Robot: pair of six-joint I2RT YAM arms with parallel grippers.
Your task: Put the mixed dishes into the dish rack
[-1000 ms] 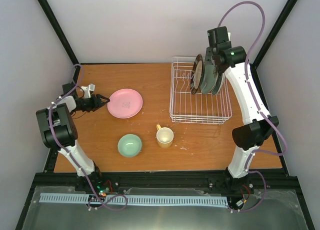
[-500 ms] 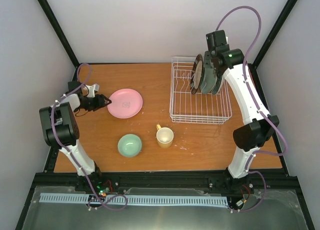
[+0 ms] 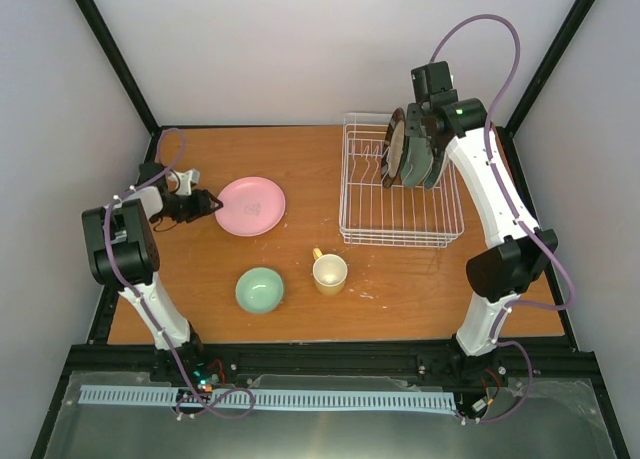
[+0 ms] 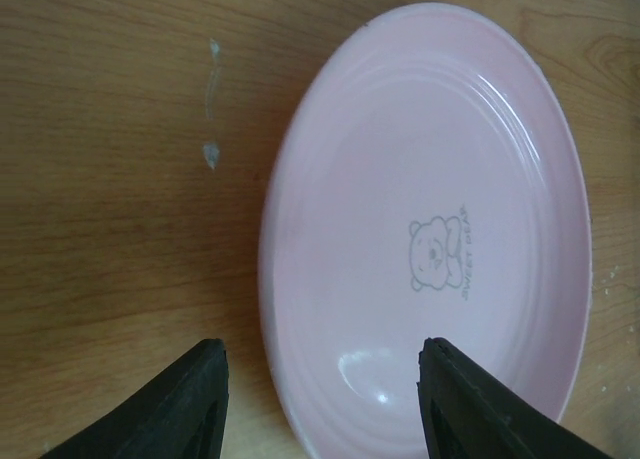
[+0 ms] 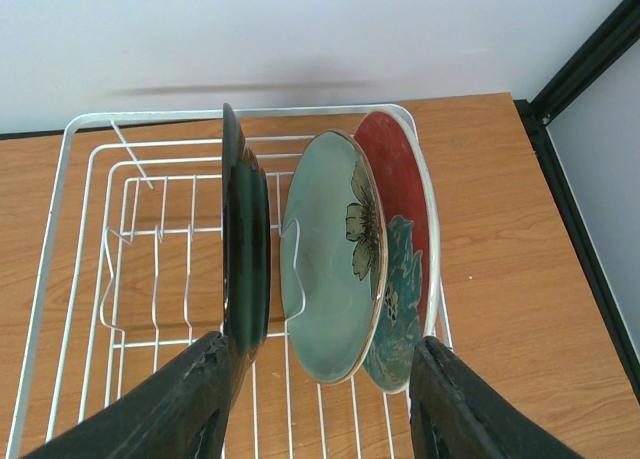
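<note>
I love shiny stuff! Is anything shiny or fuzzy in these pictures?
Left wrist view: a soft white shine sits on the pink plate, near its lower edge, and the left gripper looks fuzzy. Right wrist view: the mint-green plate looks sharp, the right gripper a bit fuzzy.

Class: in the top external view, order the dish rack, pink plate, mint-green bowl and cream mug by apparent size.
Largest to smallest:
dish rack
pink plate
mint-green bowl
cream mug
The bowl and mug are fairly close.
</note>
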